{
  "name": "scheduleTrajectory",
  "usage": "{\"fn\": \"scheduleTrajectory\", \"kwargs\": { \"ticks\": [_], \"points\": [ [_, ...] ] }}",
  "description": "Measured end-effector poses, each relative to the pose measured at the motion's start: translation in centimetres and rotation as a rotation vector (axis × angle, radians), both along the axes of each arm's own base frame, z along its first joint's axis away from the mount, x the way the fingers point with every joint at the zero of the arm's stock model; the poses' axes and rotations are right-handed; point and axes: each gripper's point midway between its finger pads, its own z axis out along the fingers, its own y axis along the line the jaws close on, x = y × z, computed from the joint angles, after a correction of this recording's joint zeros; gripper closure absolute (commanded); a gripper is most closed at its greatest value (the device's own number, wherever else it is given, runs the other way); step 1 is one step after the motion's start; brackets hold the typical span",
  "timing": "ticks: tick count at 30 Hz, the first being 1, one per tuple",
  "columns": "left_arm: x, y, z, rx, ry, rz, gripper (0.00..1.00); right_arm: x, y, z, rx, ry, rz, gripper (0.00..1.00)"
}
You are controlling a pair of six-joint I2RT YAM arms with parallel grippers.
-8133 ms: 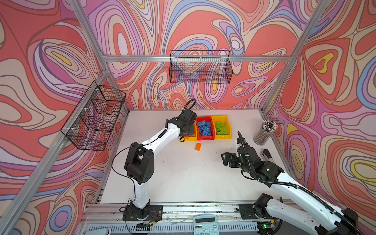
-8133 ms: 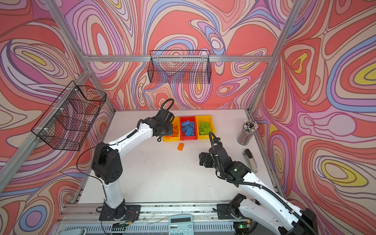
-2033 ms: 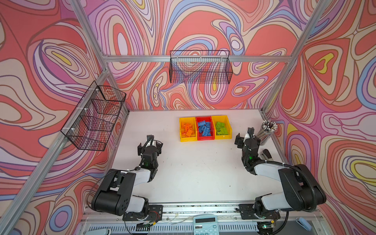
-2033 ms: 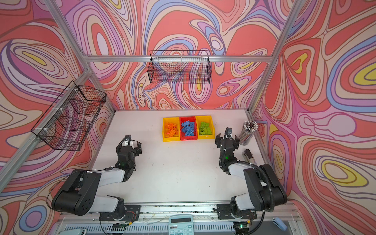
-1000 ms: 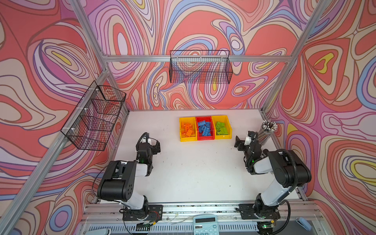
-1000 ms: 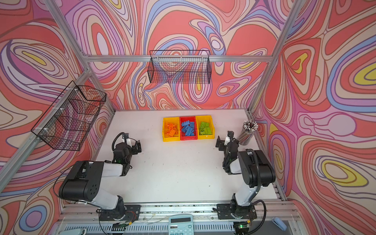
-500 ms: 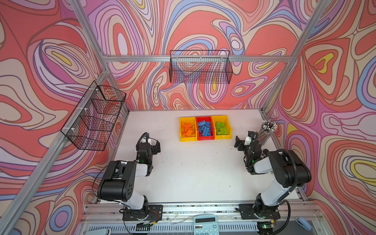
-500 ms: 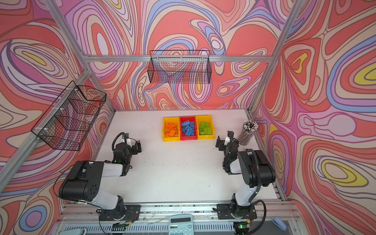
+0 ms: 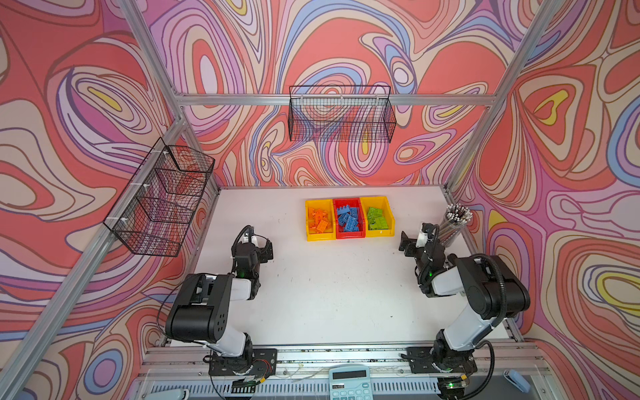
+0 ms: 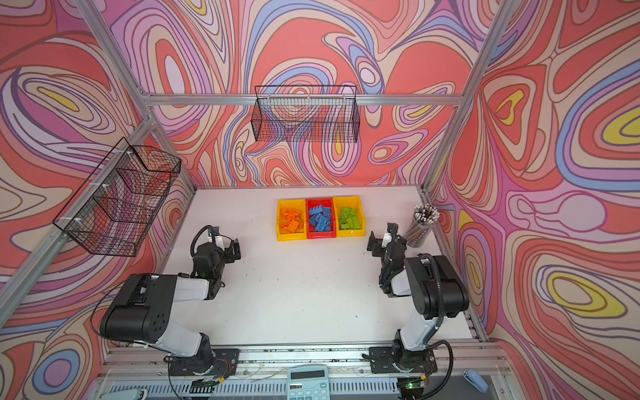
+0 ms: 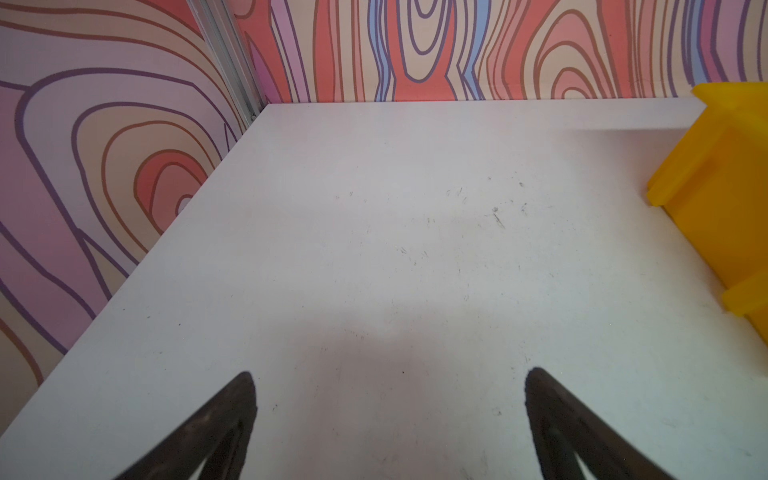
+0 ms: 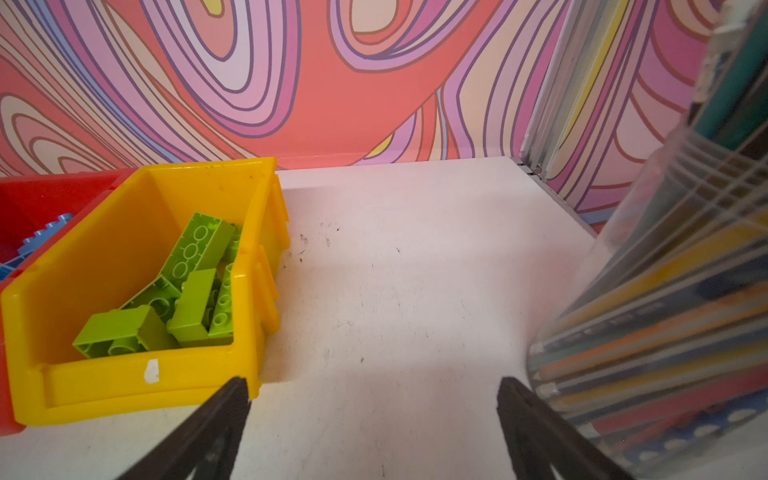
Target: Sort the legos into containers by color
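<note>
Three containers stand side by side at the back of the white table in both top views. A yellow bin [image 9: 307, 221] holds orange legos [image 9: 319, 220], a red bin [image 9: 348, 200] blue legos [image 9: 348, 219], and another yellow bin [image 9: 390, 216] green legos [image 9: 376, 218]. My left gripper [image 9: 259, 242] rests low at the left, open and empty [image 11: 390, 386]. My right gripper [image 9: 415, 239] is open and empty [image 12: 374, 388], between the green legos' bin [image 12: 104, 386] and the pencil cup. No legos lie loose on the table.
A clear cup of pencils [image 9: 455, 221] stands close to the right gripper's outer finger [image 12: 665, 291]. Black wire baskets hang on the back wall [image 9: 341, 117] and the left wall [image 9: 162, 201]. A calculator [image 9: 349, 381] lies below the table's front rail.
Nothing has moved in the last second. Eight seconds ago an orange brick lay before the bins with the left gripper at the orange bin; the brick is off the table and both arms have drawn back.
</note>
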Motion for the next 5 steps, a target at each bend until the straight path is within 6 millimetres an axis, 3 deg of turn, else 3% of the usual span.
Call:
{"fn": "scheduleTrajectory", "kwargs": {
  "ticks": [5],
  "points": [
    [0.0,0.0,0.0,0.0,0.0,0.0,0.0,0.02,-0.01,0.03,0.0,-0.001,0.0,0.02]
  ]
}}
